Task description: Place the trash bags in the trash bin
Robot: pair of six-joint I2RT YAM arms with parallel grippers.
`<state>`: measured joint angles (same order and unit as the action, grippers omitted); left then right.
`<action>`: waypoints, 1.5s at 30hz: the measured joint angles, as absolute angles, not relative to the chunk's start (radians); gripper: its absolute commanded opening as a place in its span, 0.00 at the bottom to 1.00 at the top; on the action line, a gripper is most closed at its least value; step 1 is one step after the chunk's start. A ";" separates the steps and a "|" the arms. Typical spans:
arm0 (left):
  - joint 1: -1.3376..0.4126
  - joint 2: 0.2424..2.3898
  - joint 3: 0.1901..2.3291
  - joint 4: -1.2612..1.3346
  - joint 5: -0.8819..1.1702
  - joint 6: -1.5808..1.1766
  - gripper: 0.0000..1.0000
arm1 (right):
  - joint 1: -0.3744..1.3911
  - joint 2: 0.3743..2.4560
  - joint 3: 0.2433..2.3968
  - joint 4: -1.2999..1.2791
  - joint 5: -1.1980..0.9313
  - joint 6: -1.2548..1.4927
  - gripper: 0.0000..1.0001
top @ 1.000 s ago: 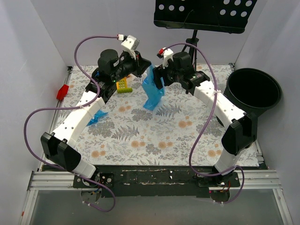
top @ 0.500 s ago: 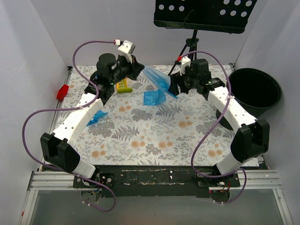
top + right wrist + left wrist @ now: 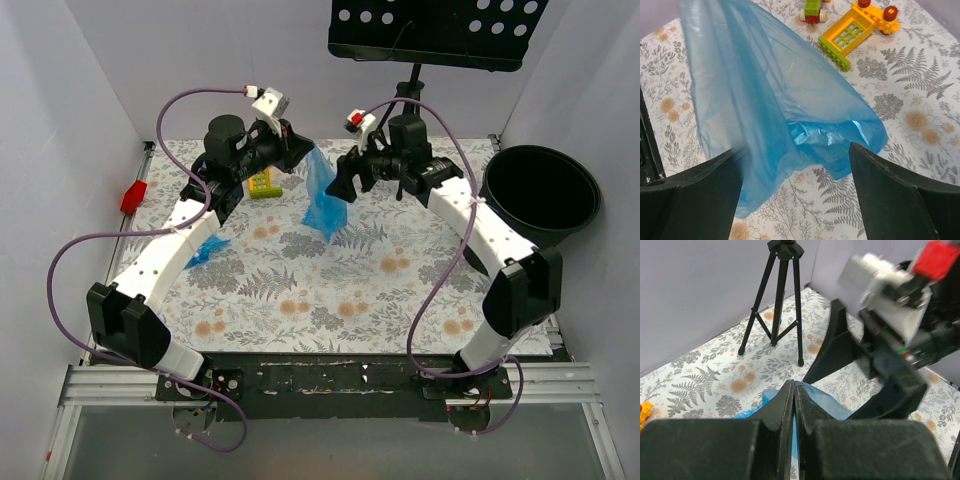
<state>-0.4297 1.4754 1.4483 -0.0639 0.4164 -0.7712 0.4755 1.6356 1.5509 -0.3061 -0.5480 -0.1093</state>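
A large loose blue trash bag (image 3: pixel 322 198) hangs from my left gripper (image 3: pixel 303 152), its lower end reaching the flowered cloth. In the left wrist view the jaws are pressed together on the blue film (image 3: pixel 827 401), and the gripper (image 3: pixel 794 385) is shut on it. My right gripper (image 3: pixel 343 182) stands open just right of the hanging bag. The bag (image 3: pixel 755 100) fills the space in front of the right gripper (image 3: pixel 794 150), whose fingers are wide apart. A small folded blue wad (image 3: pixel 206 250) lies beside the left arm. The black trash bin (image 3: pixel 592 190) stands at the right edge.
Toy blocks (image 3: pixel 262 183) lie behind the bag, also seen in the right wrist view (image 3: pixel 850 32). A black music stand (image 3: pixel 430 35) on a tripod (image 3: pixel 780 300) stands at the back. A red object (image 3: pixel 133 196) sits on the left edge. White walls enclose the table.
Half a second ago the bag was stretched from the left gripper towards the open right one. The bag now hangs down from the left one alone. The right arm has swung back towards it.
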 measured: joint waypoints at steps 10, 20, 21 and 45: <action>-0.430 1.472 1.448 -0.049 0.350 -0.770 0.73 | 0.550 1.771 1.646 -0.329 -0.381 -0.077 0.01; -0.435 1.333 1.249 -0.044 0.217 -0.847 0.87 | 0.539 1.771 1.760 -0.318 -0.223 0.053 0.01; -0.439 1.333 1.241 -0.041 0.216 -0.860 0.87 | 0.541 1.771 1.762 -0.317 -0.212 0.060 0.01; -0.441 1.626 1.324 -0.025 0.159 -0.822 0.00 | 0.522 1.723 1.735 -0.325 -0.125 0.076 0.01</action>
